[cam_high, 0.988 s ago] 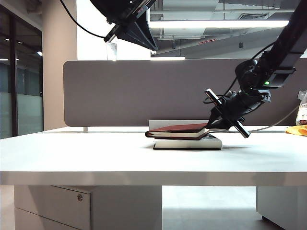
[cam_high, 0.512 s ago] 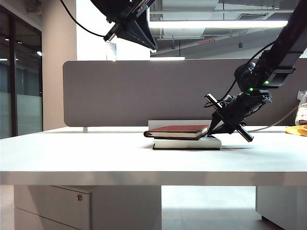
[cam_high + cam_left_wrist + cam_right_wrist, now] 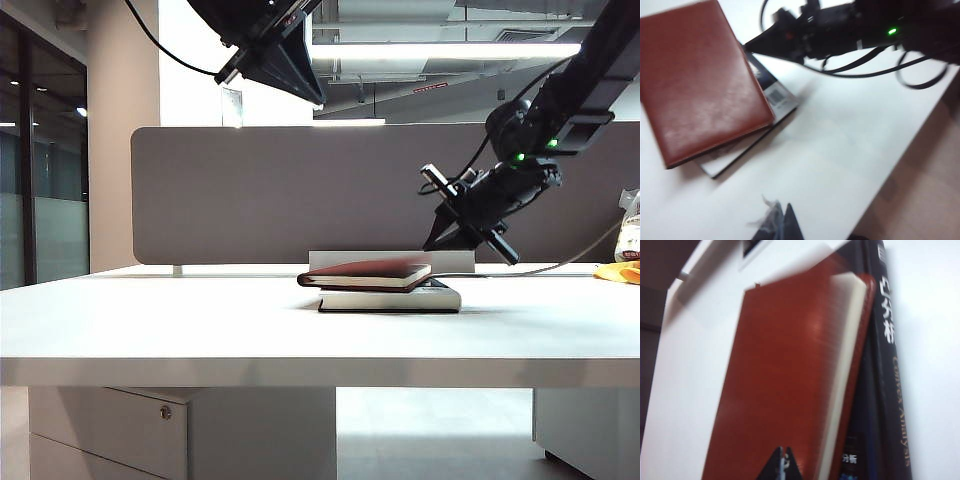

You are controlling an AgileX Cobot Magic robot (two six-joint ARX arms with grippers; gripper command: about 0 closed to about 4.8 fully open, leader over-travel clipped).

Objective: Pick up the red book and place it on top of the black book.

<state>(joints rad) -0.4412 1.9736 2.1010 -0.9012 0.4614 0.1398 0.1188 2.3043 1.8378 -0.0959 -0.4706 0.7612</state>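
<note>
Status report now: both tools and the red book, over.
Right tool shut, empty, above the book stack's right end. Left tool high at the left, state unclear. Red book lies on black book. Nothing in the way.

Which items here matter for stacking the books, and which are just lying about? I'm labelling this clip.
Job:
red book, lying on the black book
right gripper, shut, empty, just above the books' right end
left gripper, raised high at the left

Lying about:
yellow object at the table's right edge
</note>
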